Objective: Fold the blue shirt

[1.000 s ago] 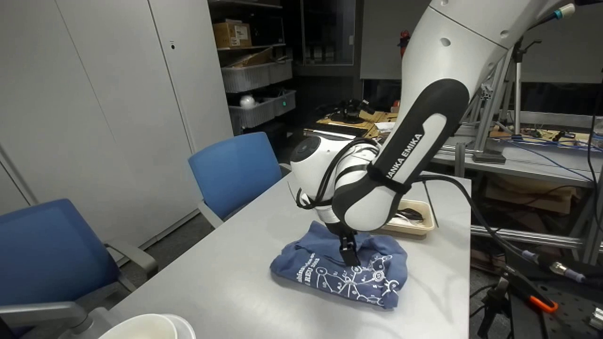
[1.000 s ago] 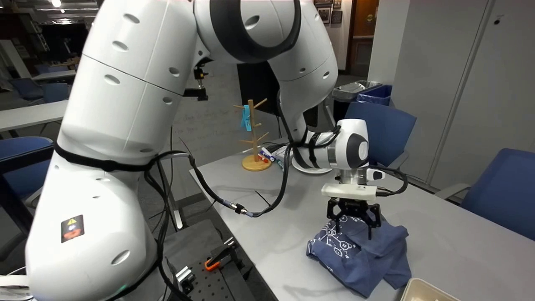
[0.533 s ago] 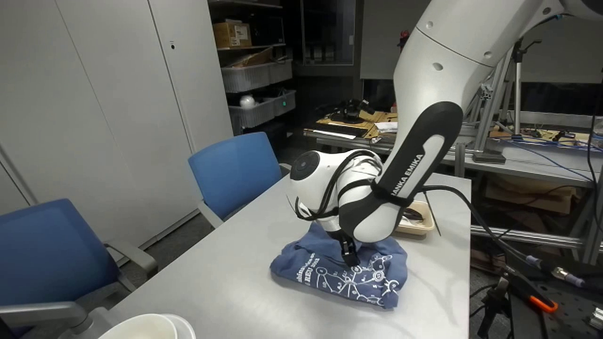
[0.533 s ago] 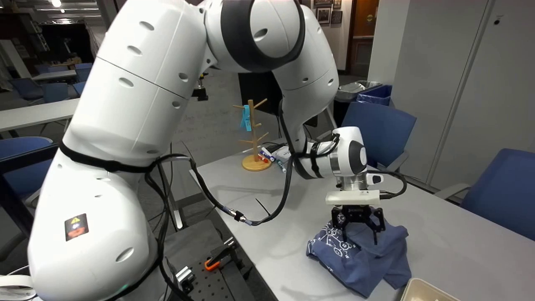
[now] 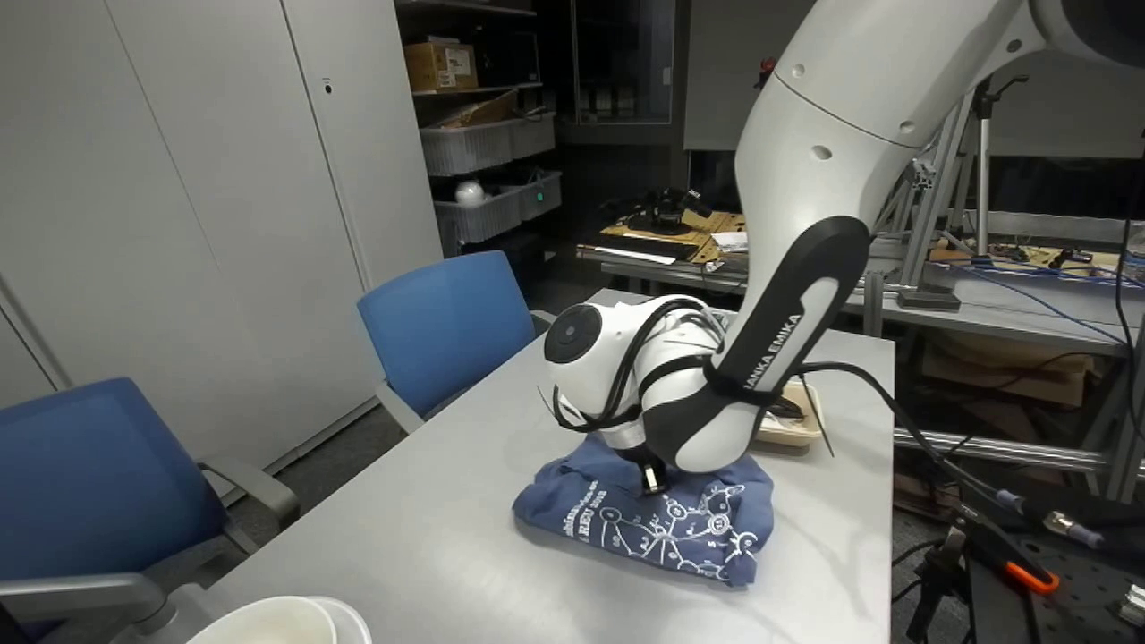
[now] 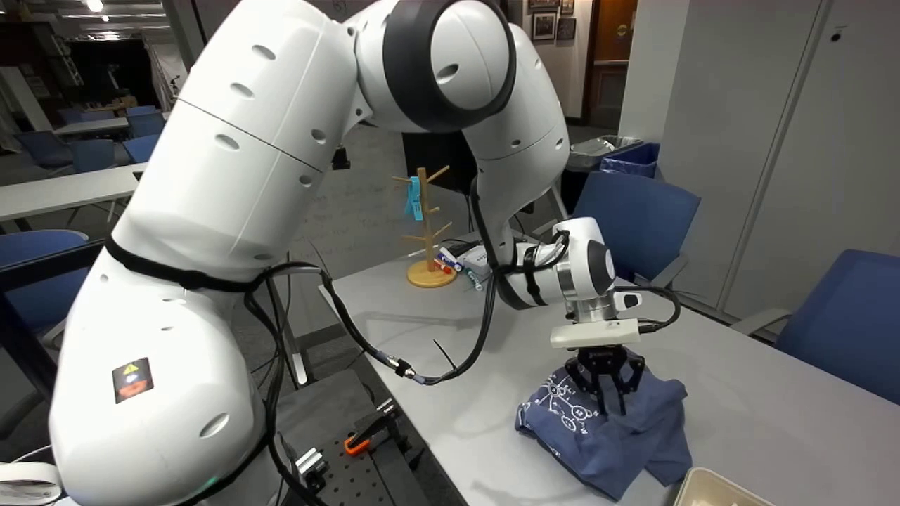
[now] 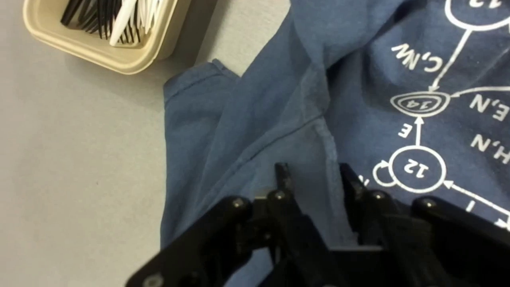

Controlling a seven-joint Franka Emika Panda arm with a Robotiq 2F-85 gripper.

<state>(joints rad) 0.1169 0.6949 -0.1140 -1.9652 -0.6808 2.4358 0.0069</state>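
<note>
Robot claw [image 7: 314,169] low over the blue shirt [image 5: 640,529]

The blue shirt lies rumpled on the gray table [image 5: 429,537], under the claw. In the wrist view, the claw's two fingers [image 7: 283,176] are spread a bit, and a fold of shirt sits between them. I can't tell if they touch it. There, a tray [image 7: 119,67] of black forks [image 7: 104,22] is at 10 o'clock from the claw.

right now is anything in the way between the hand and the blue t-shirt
Nothing visible: in the wrist view, the hand is directly over the blue T-shirt. The cream cutlery tray sits to one side, not between them.
</note>
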